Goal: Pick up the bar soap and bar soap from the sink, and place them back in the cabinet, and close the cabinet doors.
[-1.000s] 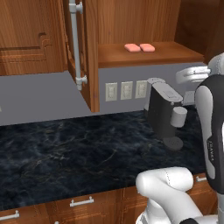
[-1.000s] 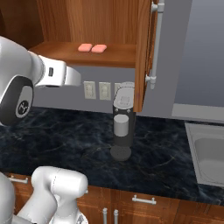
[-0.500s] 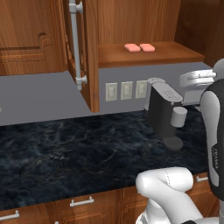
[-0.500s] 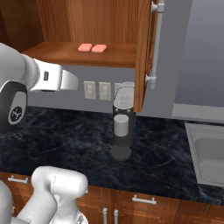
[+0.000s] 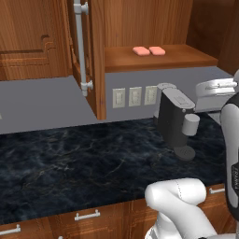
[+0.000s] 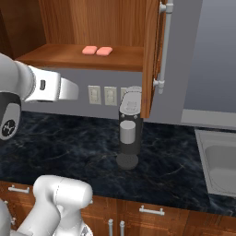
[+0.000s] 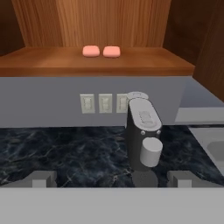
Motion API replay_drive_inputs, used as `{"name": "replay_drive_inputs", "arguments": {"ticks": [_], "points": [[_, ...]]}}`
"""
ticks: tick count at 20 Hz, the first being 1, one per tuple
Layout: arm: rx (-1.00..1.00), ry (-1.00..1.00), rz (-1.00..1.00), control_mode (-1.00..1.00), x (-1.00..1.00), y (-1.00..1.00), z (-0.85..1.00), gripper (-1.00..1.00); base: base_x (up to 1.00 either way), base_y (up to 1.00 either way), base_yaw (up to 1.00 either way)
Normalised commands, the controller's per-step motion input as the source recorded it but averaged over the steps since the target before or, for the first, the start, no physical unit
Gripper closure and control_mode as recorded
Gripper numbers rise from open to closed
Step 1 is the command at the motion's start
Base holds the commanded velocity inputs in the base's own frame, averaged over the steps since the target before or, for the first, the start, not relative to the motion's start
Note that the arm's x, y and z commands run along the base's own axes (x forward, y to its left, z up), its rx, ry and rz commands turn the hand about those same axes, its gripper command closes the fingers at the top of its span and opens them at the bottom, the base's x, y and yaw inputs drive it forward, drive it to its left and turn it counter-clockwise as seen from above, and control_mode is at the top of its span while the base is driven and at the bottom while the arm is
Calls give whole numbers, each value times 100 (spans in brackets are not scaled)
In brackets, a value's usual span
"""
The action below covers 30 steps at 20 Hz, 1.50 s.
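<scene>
The end effector (image 7: pixel 112 180) is open, nothing between its two finger tips (image 7: pixel 42 178), which rise well apart at the bottom of the hand view. It hangs above the dark marbled counter (image 7: pixel 65 153). Just ahead of it and slightly right stands a dark coffee machine (image 7: pixel 142 136) on the counter, with three wall outlets (image 7: pixel 105 103) behind it on the grey wall. Farther ahead and higher is the open cabinet (image 7: pixel 87 26), whose shelf (image 7: pixel 52 61) carries both soaps (image 7: pixel 91 51) (image 7: pixel 111 51), lying flat, side by side and nearly touching, toward the back. One door (image 6: pixel 151 55) stands open to the right of the end effector, its silver handle (image 6: pixel 162 46) upright. The sink (image 6: pixel 221 161) lies far right, beyond the machine.
</scene>
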Motion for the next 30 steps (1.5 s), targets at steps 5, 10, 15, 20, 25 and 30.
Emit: {"name": "replay_drive_inputs", "arguments": {"ticks": [5,10,15,20,25,30], "points": [[0,0,0,-100,-24,0,0,-100,0,0,0],[0,0,0,-100,-26,-11,0,-100,0,0,0],[0,0,3,-100,-22,-40,0,-100,0,0,0],[0,-2,6,-100,-24,-54,0,-100,0,0,0],[0,0,5,-100,-17,-46,0,-100,0,0,0],[0,0,3,-100,-5,-36,0,-100,0,0,0]]}}
